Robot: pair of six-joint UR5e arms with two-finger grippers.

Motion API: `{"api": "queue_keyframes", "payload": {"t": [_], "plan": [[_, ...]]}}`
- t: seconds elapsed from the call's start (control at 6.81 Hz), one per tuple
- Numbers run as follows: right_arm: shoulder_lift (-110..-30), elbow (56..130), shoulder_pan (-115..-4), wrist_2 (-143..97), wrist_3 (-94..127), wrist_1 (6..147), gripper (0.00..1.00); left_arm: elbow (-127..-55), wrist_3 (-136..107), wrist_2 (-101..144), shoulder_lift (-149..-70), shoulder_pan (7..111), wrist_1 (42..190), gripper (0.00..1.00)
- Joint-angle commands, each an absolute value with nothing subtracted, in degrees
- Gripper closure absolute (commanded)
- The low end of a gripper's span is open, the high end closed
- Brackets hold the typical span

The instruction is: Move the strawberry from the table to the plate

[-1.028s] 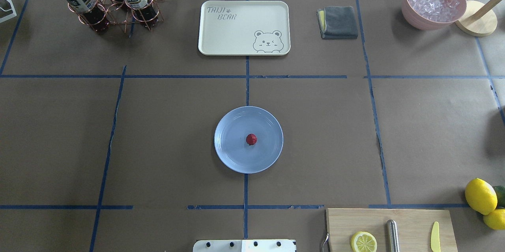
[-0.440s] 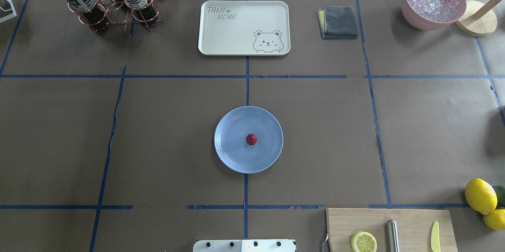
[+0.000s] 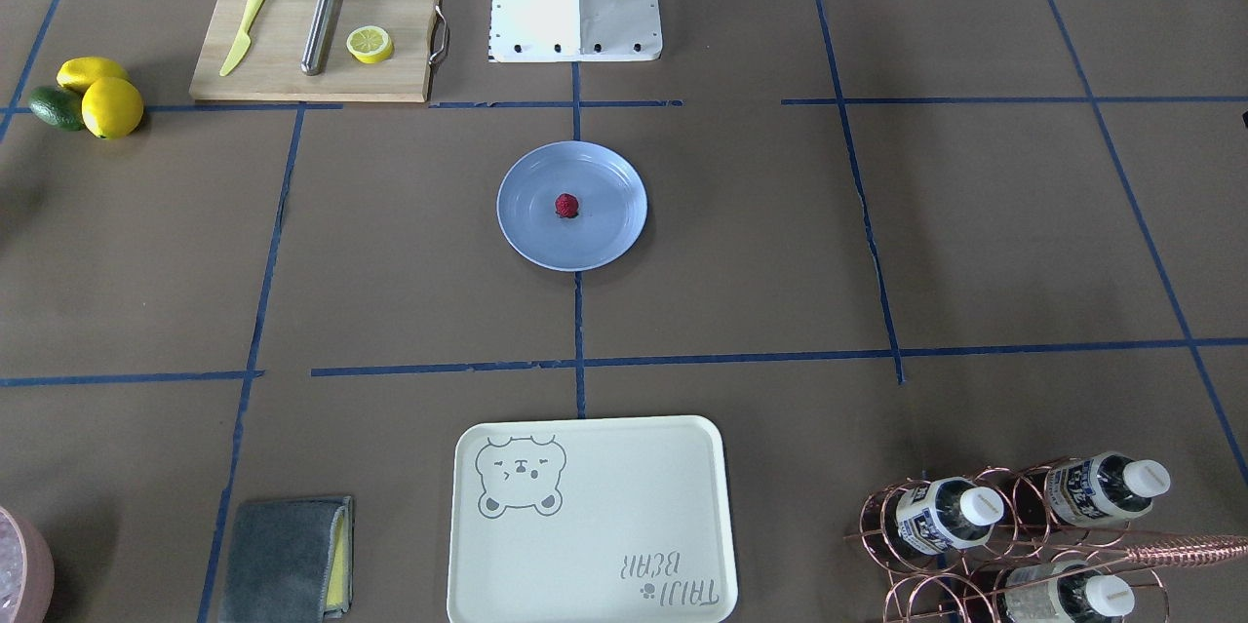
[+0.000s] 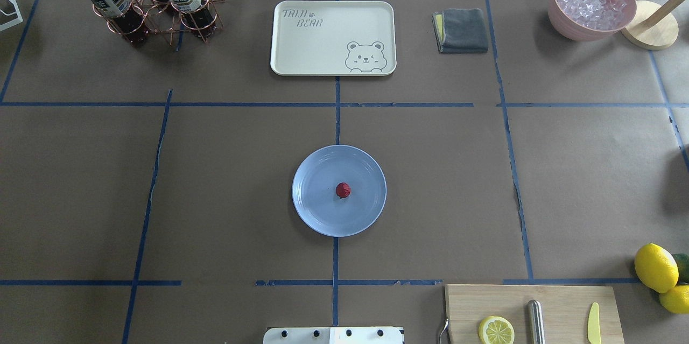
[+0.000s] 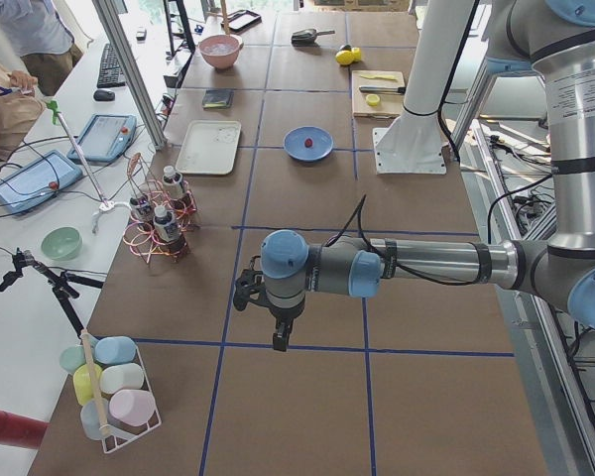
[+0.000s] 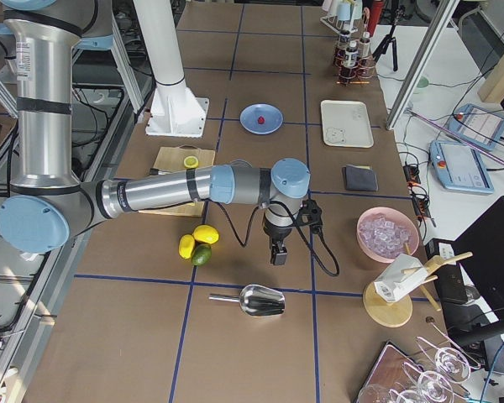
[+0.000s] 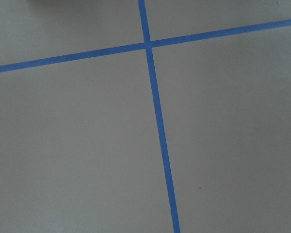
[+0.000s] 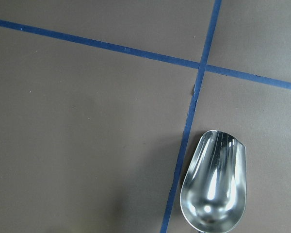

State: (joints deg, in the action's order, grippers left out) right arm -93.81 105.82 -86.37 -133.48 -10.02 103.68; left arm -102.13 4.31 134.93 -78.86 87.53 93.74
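The small dark-red strawberry (image 4: 343,190) (image 3: 566,205) lies in the middle of the round pale blue plate (image 4: 315,212) (image 3: 609,233), which rests on the brown paper-covered table (image 4: 226,182) at its centre. Neither gripper is near it. My left gripper (image 5: 278,335) hangs over bare table far off to the left end, seen only in the exterior left view. My right gripper (image 6: 276,252) hangs over the right end near the lemons, seen only in the exterior right view. Whether either is open or shut I cannot tell. The wrist views show no fingers.
A cream bear tray (image 4: 332,37) and a grey cloth (image 4: 462,30) lie behind the plate. A copper bottle rack (image 4: 153,2) stands back left, a pink ice bowl (image 4: 591,2) back right. A cutting board (image 4: 533,314), lemons (image 4: 655,267) and a metal scoop (image 8: 214,182) sit at the right.
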Motion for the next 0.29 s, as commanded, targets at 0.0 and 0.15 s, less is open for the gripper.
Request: {"api": "queue_keyframes", "payload": {"t": [0.0,0.15], "plan": [[-93.9,105.7,-86.3,-133.5,-10.0,103.7,0.00,-102.0,4.3,135.0,-79.6,87.5,93.5,0.00],[-93.9,105.7,-86.4,-133.5,-10.0,103.7,0.00,-102.3,4.3,134.9,-79.6,87.5,93.5,0.00]]}}
